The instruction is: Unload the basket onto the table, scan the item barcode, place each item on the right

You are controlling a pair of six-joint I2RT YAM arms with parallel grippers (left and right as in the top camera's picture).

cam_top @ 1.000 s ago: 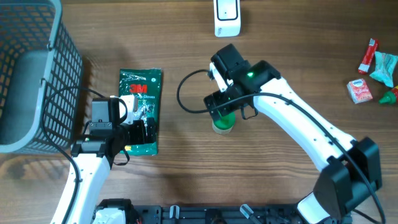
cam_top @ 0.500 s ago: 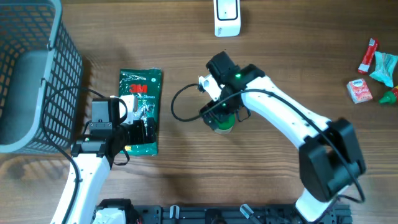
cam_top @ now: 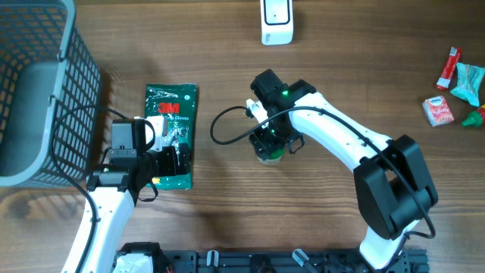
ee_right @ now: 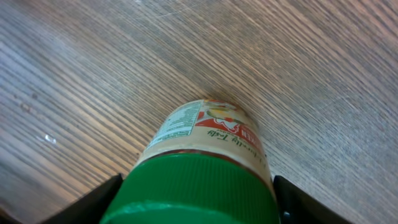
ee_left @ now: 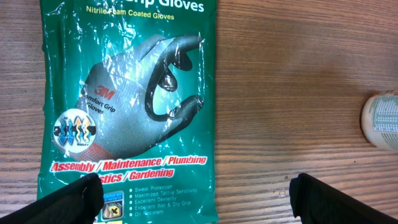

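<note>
A small jar with a green lid and a cream label stands upright on the wooden table, and its side also shows in the left wrist view. My right gripper comes down over it, with a black finger pressed against each side of the lid. From overhead the right gripper covers most of the jar. A white scanner sits at the far edge. My left gripper hangs open over the lower end of a green 3M gloves packet.
A grey mesh basket fills the far left. The gloves packet lies beside it under the left arm. Several small snack packets are scattered at the far right. The right arm's black cable loops left of the jar.
The right gripper has come down over the jar and its fingers have drawn in against the lid. The left arm and the gloves packet have not moved.
</note>
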